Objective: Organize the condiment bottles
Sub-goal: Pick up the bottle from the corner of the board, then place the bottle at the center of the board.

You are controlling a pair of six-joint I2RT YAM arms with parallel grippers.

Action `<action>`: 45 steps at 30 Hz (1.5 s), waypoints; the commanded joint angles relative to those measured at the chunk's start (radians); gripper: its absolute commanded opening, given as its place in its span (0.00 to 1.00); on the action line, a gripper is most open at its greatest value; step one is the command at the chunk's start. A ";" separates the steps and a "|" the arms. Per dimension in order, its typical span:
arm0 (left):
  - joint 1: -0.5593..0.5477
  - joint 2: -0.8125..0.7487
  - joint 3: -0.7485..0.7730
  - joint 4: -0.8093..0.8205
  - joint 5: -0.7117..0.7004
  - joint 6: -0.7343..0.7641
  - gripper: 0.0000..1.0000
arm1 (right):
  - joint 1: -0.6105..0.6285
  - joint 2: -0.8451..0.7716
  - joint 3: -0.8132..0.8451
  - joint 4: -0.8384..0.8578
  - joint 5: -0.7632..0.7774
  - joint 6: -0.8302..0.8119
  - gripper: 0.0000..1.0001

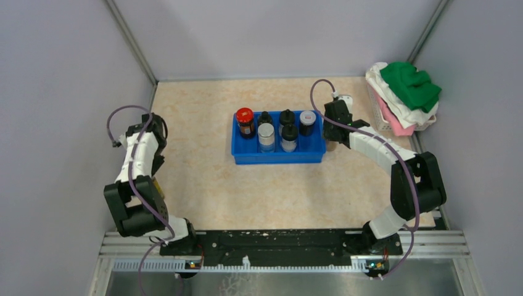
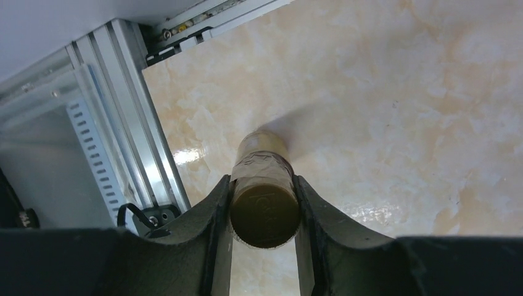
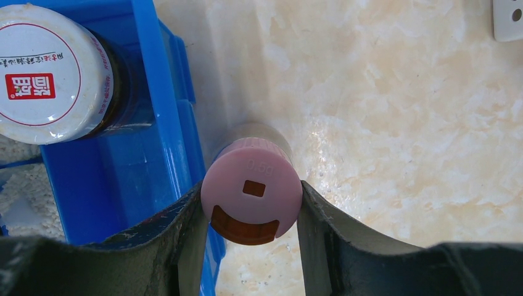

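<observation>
Gripping a small brownish bottle with a dark olive cap and tan tape round its neck [image 2: 265, 209], the left claw [image 2: 264, 185] has its two fingers drawn in to a narrow gap, one pressed on each side of the bottle. Below lies the beige marble-patterned table [image 2: 401, 92]; whether the bottle's base touches it cannot be told. From above, this claw sits at 9 o'clock from the blue rectangular plastic tray [image 1: 279, 158], well apart from it.

The right claw [image 3: 251, 191] is likewise closed narrowly on a small bottle with a round pink cap [image 3: 251, 176], a finger touching the cap on each side. That bottle is upright, outside the tray, just beside its 3 o'clock wall.

Six bottles stand upright in the tray. Along the 12 o'clock side run a dark jar with a red cap [image 1: 245, 117], two dark bottles with black caps [image 1: 265, 117] and a dark jar with a white printed lid [image 1: 307, 117]. At 6 o'clock of the black-capped pair stand two clear bottles, one with a silver cap and one with a black cap.

A white slotted basket [image 1: 377, 111] heaped with green, white and pink cloths [image 1: 410, 83] sits at 2 o'clock from the tray.
</observation>
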 commanded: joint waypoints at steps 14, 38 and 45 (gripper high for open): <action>-0.171 0.003 0.026 0.246 0.199 0.047 0.00 | 0.015 0.024 -0.073 -0.083 -0.071 0.027 0.00; -0.253 0.008 0.020 0.649 0.520 0.412 0.00 | 0.001 -0.046 -0.139 -0.071 0.000 0.087 0.00; -0.315 0.104 0.093 0.652 0.521 0.460 0.00 | -0.050 -0.069 -0.135 -0.078 0.029 0.088 0.00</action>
